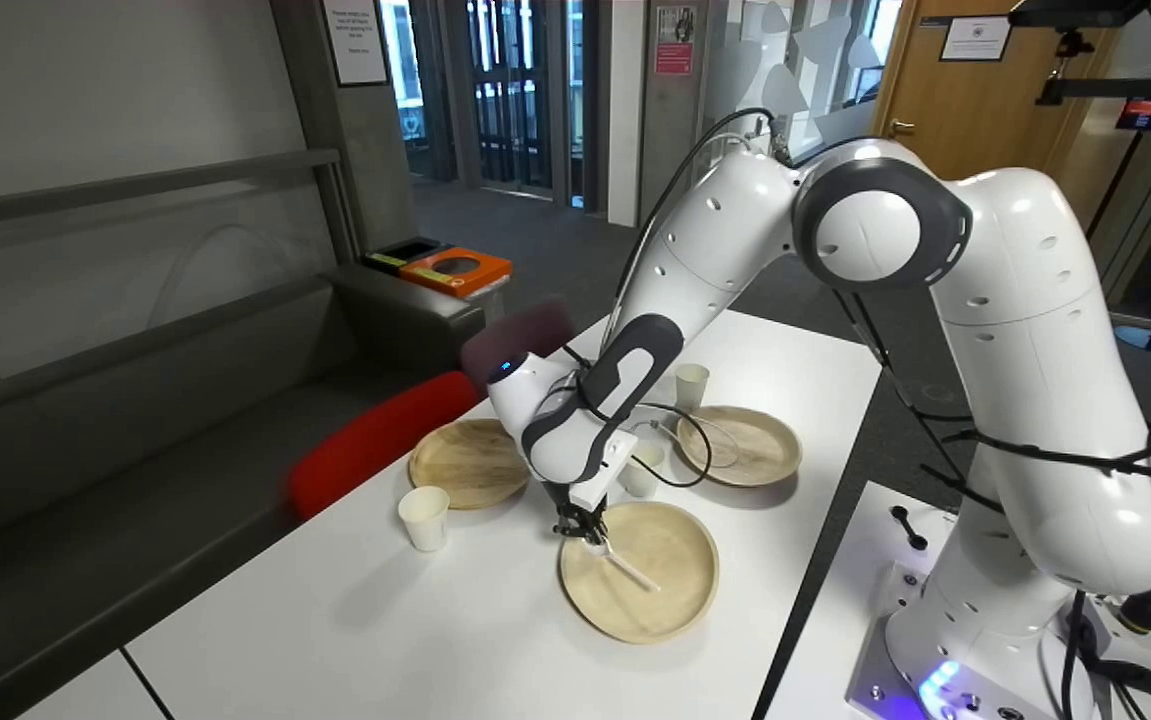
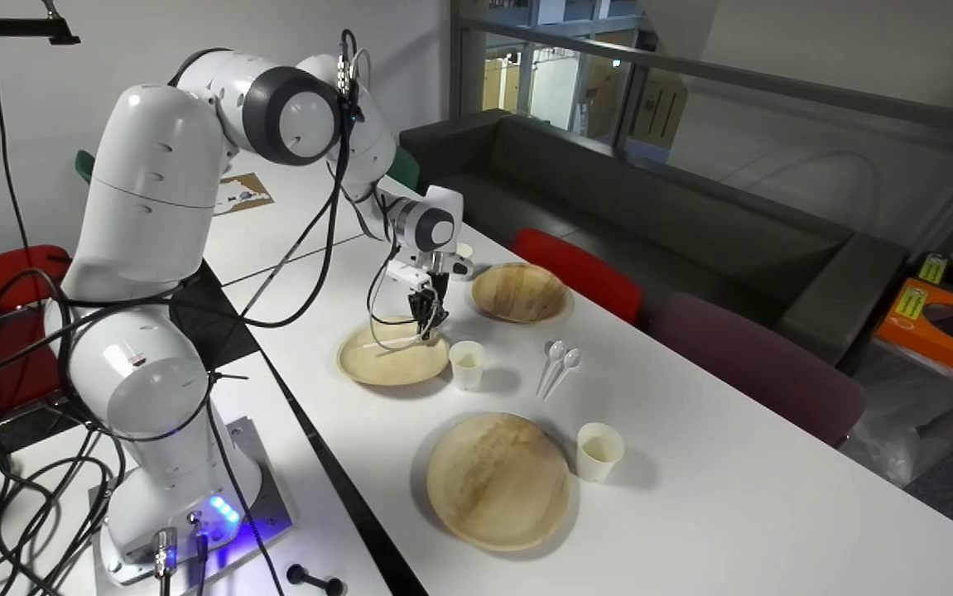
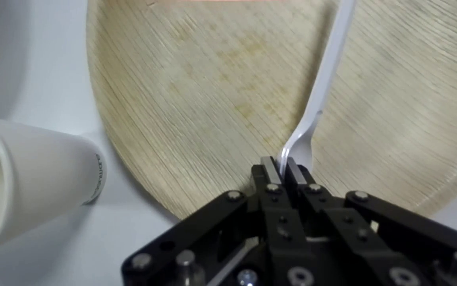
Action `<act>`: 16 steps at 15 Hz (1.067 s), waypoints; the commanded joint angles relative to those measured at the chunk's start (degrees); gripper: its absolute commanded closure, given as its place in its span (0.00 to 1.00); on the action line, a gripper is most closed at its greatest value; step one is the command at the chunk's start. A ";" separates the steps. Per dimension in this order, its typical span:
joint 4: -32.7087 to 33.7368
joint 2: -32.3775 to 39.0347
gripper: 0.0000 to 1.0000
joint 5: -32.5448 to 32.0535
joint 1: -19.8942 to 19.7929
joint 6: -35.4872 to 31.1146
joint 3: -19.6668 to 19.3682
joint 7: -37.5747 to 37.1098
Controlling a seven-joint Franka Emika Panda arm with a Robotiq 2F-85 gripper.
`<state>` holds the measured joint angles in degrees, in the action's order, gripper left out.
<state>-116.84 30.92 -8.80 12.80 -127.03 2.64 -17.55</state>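
A white plastic spoon lies on a round pale wooden plate, its handle reaching away across the plate. My gripper is low over the plate with its jaws closed on the rim of the spoon's bowl. Part of that bowl shows beside the right fingertip; its end is hidden by the fingers. In both exterior views the gripper is at the edge of this plate, with the spoon's handle running inward. A white paper cup stands left of the plate in the wrist view.
Two more wooden dishes stand on the white table. Paper cups stand near them. A small group of white spoons lies on the table. A loose black cable hangs beside the wrist. Chairs line one side.
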 commanded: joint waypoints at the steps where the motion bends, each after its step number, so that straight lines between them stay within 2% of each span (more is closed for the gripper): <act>1: 1.27 0.54 0.98 -0.69 0.82 1.96 -0.93 -1.13; 2: 1.22 0.53 0.91 -0.70 0.80 1.97 -0.94 -1.07; 3: 1.09 0.43 0.75 -0.76 0.80 1.91 -0.99 -1.10; 4: 0.98 0.44 0.67 -0.77 0.79 1.85 -1.03 -1.10; 5: 0.93 0.44 0.64 -0.76 0.77 1.85 -1.08 -1.08; 7: 0.83 0.53 0.51 -0.81 0.79 1.83 -1.20 -1.11; 9: 0.81 0.73 0.46 -0.80 0.79 1.86 -1.31 -1.11; 10: 0.76 0.78 0.47 -0.79 0.79 1.83 -1.36 -1.11; 11: 0.72 0.72 0.54 -0.75 0.77 1.86 -1.39 -1.12; 12: 0.72 0.69 0.66 -0.75 0.77 1.88 -1.41 -1.09; 13: 0.70 0.67 0.70 -0.77 0.78 1.86 -1.43 -1.11; 14: 0.66 0.62 0.78 -0.78 0.79 1.85 -1.43 -1.12; 16: 0.59 0.54 0.81 -0.78 0.79 1.80 -1.43 -1.13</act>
<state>-116.47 31.94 -8.80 12.80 -126.68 2.05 -17.55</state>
